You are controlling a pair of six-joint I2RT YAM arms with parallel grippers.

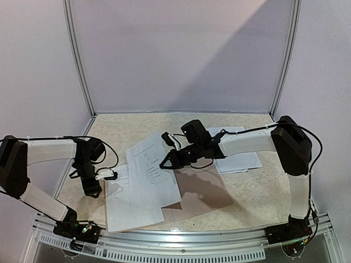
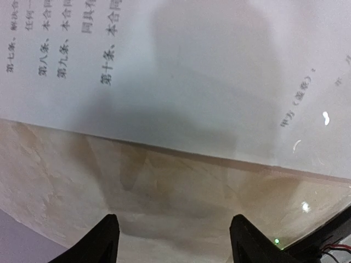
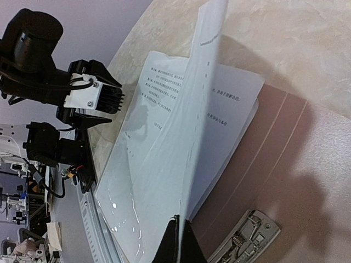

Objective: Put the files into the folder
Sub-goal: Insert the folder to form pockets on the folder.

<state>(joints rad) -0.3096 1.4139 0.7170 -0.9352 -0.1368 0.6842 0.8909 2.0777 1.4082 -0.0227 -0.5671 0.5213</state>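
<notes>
Pale lilac walls close in a beige marbled bench. The folder lies open and flat on it, toward the near edge, between my two arms. The files are piled over the folder's left half. The pile's left edge lies about flush with the folder's left edge, as my left wrist view shows.

My right tool is clamped shut on the edge of a raised sheet. It holds that sheet tilted up above the pile, with the far end higher than the rest. In my right wrist view the fingers are pressed together on the sheet's glossy edge. The folder's metal clip sits just beside them on the brown inner face.

My left tool hangs low at the left edge of the pile, fingers apart with nothing between them. The left wrist view shows only marbled bench under the gap. The printed page in its shiny sleeve begins just beyond the fingertips.

A few loose sheets lie farther back on the right, under my right forearm. I cannot tell whether they touch the folder.
</notes>
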